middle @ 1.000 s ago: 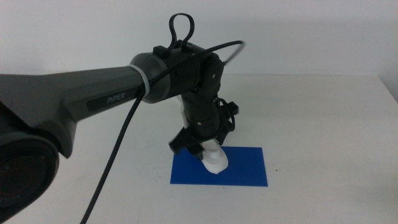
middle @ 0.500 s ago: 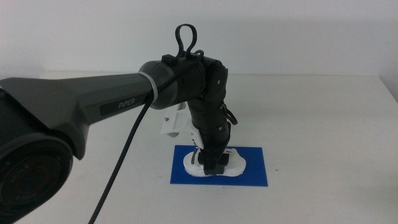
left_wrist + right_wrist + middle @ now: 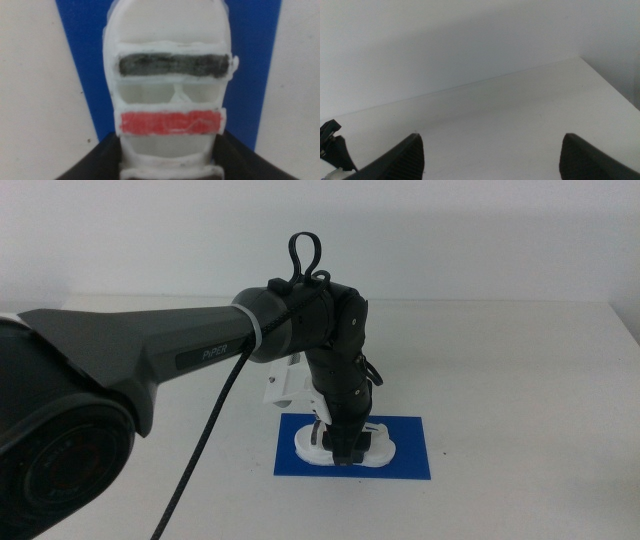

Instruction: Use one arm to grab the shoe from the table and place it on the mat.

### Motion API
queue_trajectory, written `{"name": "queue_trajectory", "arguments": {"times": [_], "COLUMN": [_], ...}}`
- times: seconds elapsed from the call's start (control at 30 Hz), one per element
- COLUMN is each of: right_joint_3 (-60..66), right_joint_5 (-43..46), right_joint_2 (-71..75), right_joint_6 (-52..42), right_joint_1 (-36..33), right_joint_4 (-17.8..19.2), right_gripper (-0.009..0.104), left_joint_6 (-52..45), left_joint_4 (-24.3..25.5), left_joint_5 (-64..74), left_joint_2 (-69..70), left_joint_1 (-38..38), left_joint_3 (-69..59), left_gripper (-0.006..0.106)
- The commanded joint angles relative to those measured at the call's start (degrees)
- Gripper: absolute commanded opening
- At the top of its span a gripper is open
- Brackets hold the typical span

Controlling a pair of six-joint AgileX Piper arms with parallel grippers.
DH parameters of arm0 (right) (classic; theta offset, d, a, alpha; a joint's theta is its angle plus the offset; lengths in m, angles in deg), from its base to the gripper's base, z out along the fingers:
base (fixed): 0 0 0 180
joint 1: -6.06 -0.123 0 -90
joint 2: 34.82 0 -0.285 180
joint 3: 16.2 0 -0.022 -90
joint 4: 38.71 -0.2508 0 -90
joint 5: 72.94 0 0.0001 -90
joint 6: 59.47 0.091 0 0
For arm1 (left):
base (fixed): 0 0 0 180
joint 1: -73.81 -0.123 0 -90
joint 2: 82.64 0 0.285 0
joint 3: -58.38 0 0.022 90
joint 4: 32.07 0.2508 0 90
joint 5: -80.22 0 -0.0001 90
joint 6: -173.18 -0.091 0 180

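Note:
The white shoe (image 3: pixel 380 446) with black and red straps lies flat on the blue mat (image 3: pixel 412 452), toward the mat's left half. My left gripper (image 3: pixel 345 446) comes straight down onto its middle, jaws opening at its two sides. The left wrist view looks down on the shoe (image 3: pixel 170 65) with the mat (image 3: pixel 82 60) beneath it, and the left gripper (image 3: pixel 170 152) is letting go of the shoe's middle. Over bare table, the right gripper (image 3: pixel 492 150) stands open and holds nothing; the middle view does not show it.
The white table (image 3: pixel 520 380) surrounds the mat, with a pale wall behind its far edge. The left arm's thick body (image 3: pixel 150 360) and black cable (image 3: pixel 205 440) cross the left half of the middle view. A white bracket (image 3: pixel 282 385) sits at its wrist.
The left arm has lowered the shoe from a tilted hang above the mat to lying flat on it. In the last half second it has barely shifted.

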Motion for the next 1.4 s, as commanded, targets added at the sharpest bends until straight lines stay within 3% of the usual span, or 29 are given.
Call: {"name": "queue_trajectory", "arguments": {"times": [0.0,0.1,0.13,0.37,0.47,0.57,0.73,0.83,0.93,1.0,1.2,1.37], "right_joint_3": [0.1,0.1,0.1,0.1,0.1,0.1,0.1,0.1,0.1,0.1,0.1,0.1], "right_joint_5": [0.5,0.5,0.5,0.5,0.5,0.5,0.5,0.5,0.5,0.5,0.5,0.5], "right_joint_2": [0.3,0.3,0.3,0.3,0.3,0.3,0.3,0.3,0.3,0.3,0.3,0.3], "right_joint_6": [-0.2,-0.2,-0.2,-0.2,-0.2,-0.2,-0.2,-0.2,-0.2,-0.2,-0.2,-0.2], "right_joint_1": [-0.1,-0.1,-0.1,-0.1,-0.1,-0.1,-0.1,-0.1,-0.1,-0.1,-0.1,-0.1], "right_joint_4": [0.4,0.4,0.4,0.4,0.4,0.4,0.4,0.4,0.4,0.4,0.4,0.4], "right_gripper": [0.079,0.079,0.079,0.079,0.079,0.079,0.079,0.079,0.079,0.079,0.079,0.079], "left_joint_6": [0.2,-0.3,-0.3,-2.0,-10.2,-18.8,-41.0,-53.3,-71.4,-76.8,-79.1,-82.6], "left_joint_4": [0.7,0.7,0.7,2.6,8.8,19.2,34.0,39.8,41.8,43.7,45.3,42.4], "left_joint_5": [-1.2,-0.4,0.5,11.4,14.0,14.0,14.0,14.0,5.1,-2.9,-7.8,-12.2], "left_joint_2": [-0.3,0.4,1.1,14.4,22.2,28.0,37.0,41.5,45.1,47.5,52.4,55.1], "left_joint_1": [0.1,0.1,0.1,0.1,0.1,0.1,0.0,0.0,0.0,0.0,0.0,0.0], "left_joint_3": [0.3,0.3,0.3,0.3,-0.6,-4.4,-17.5,-24.3,-30.0,-33.2,-35.8,-36.1], "left_gripper": [0.067,0.092,0.094,0.094,0.094,0.094,0.094,0.094,0.094,0.094,0.094,0.094]}}
